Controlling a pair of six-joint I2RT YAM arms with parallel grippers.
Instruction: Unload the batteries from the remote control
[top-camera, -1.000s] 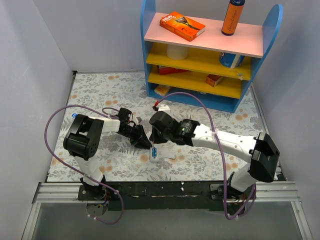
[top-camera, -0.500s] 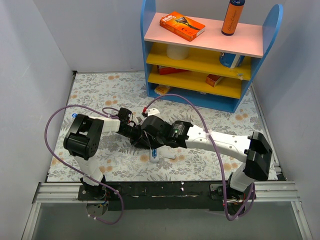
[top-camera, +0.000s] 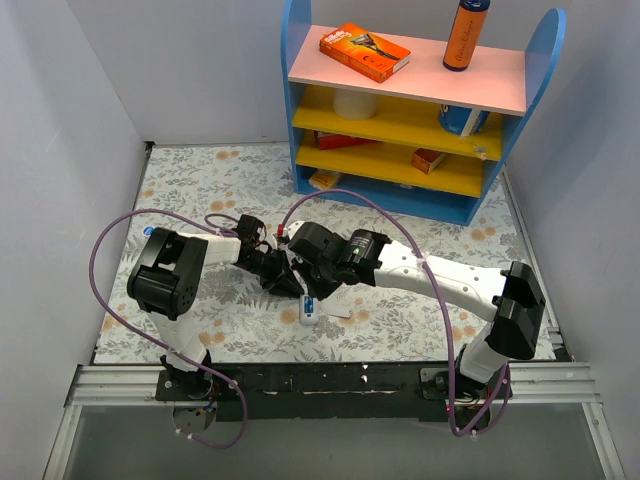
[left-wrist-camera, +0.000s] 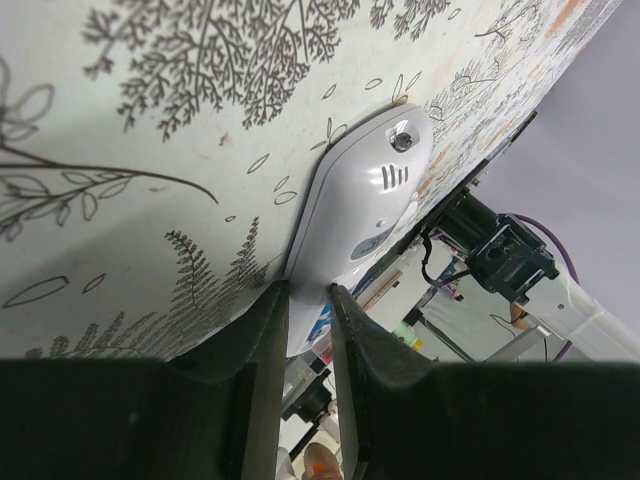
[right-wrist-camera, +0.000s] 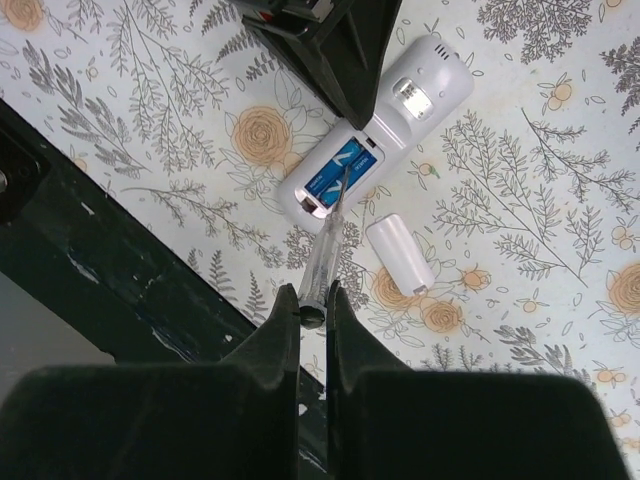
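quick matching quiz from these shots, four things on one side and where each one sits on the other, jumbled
Things:
1. batteries
2. cover
3. metal rod
4. orange box

Places:
A. on the top shelf
B. in the open slot of the remote
C. flat on the mat, beside the remote
D. pinched in the right gripper

Pairs: 1-B, 2-C, 3-D, 4-A

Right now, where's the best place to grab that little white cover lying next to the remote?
Grab the cover across its narrow middle, coming straight down from above. It lies flat on the table, apart from the remote control, with both long edges free, so a gripper could probably pinch those. It's thin, so go low.
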